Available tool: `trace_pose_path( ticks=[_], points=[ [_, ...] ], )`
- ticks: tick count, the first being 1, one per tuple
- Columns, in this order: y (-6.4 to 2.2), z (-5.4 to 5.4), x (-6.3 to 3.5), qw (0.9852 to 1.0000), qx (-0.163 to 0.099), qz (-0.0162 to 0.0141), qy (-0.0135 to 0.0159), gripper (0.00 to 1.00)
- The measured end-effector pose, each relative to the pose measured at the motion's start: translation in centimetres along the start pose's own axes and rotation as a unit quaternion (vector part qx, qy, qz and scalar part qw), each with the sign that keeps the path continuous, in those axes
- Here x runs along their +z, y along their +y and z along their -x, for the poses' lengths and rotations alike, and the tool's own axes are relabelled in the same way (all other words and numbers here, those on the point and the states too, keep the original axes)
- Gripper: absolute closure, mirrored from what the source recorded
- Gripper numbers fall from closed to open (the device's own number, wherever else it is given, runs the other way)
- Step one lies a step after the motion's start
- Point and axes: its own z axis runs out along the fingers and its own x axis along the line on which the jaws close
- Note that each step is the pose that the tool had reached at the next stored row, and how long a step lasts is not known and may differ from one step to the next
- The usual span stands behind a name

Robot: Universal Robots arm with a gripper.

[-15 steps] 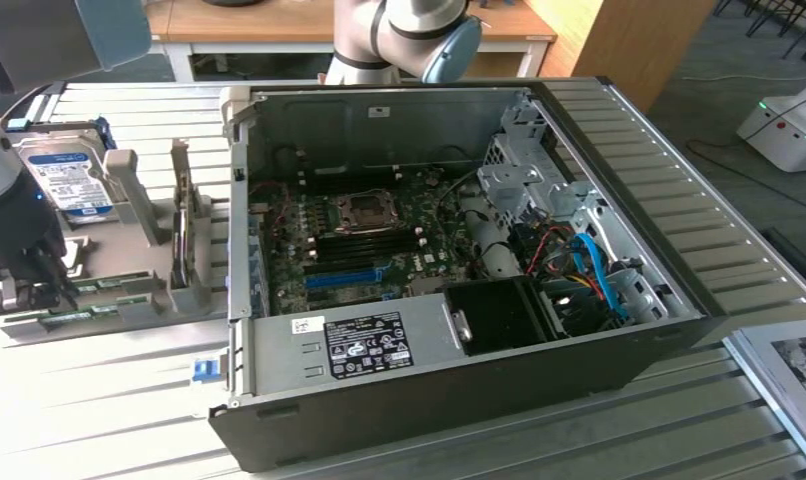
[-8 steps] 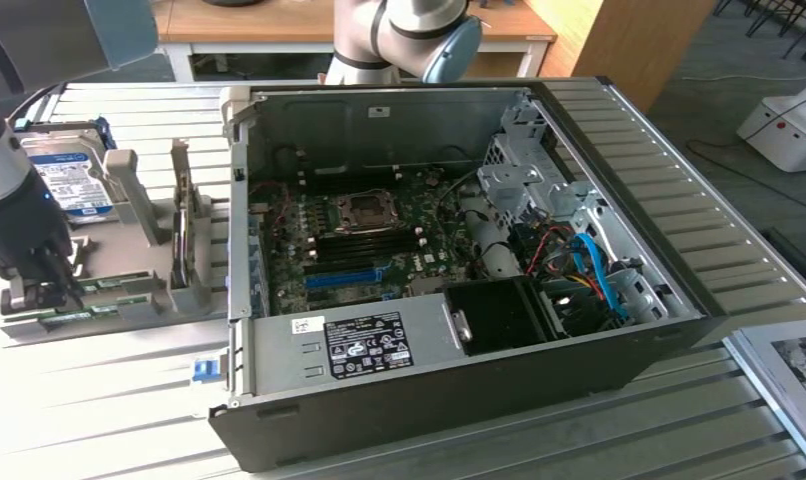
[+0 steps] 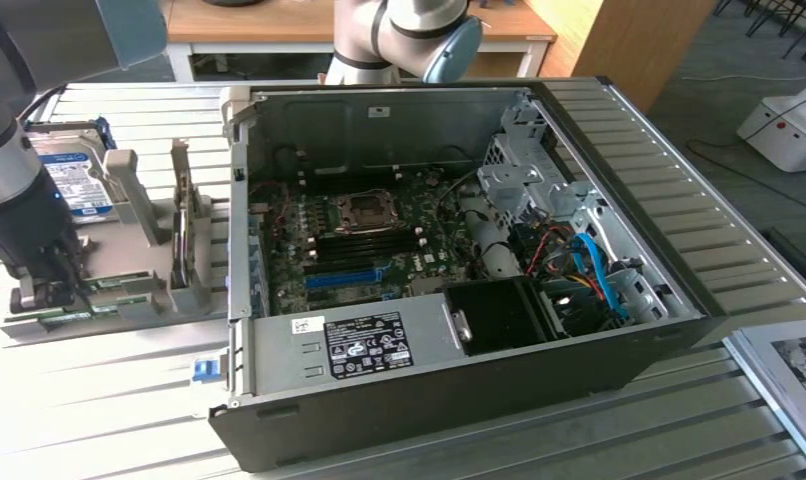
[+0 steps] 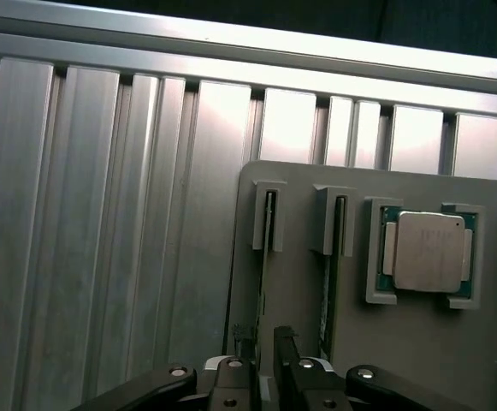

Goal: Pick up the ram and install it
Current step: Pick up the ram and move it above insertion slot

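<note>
At the exterior view's left, the tool [image 4: 265,349] is hanging low over the grey holder [image 4: 419,342]. It is released, its fingers [image 4: 284,364] straddling the ram [image 4: 263,295], which is standing on edge in a holder slot. A second stick [image 4: 326,291] is sitting in the next slot, then the processor [image 4: 428,251] in its pocket. Further right, the open case [image 3: 376,120] is lying on the table [image 3: 110,410]. If the tool is sitting off-centre, closing could be shoving the ram sideways, jamming it in its slot or giving a skewed grip.
</note>
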Motion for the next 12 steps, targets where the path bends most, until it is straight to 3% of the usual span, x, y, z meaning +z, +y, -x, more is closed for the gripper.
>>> trace_pose_path(
  ticks=[12],
  points=[
    [-0.91, -0.08, -0.03, 1.0, 0.0, 0.0, 0.0, 0.76]
  ],
)
